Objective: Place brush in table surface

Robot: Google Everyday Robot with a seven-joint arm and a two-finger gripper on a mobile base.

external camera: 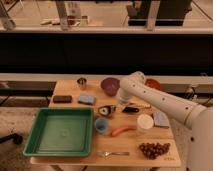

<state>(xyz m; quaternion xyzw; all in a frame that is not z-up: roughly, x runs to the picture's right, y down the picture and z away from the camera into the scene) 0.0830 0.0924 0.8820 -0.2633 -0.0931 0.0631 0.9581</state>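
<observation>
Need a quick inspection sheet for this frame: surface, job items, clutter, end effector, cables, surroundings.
Surface: table surface, light tan wood, crowded with small items.
Job's things: brush lies on the table near the centre, just right of the green tray.
Clutter: metal cup, purple bowl, black oblong piece, blue sponge, blue cup, carrot, white cup, grapes, fork.
End effector: the end effector is low over the table, right beside the brush.
Cables: nothing seen.
Surroundings: dark railing and a glass partition behind the table.
</observation>
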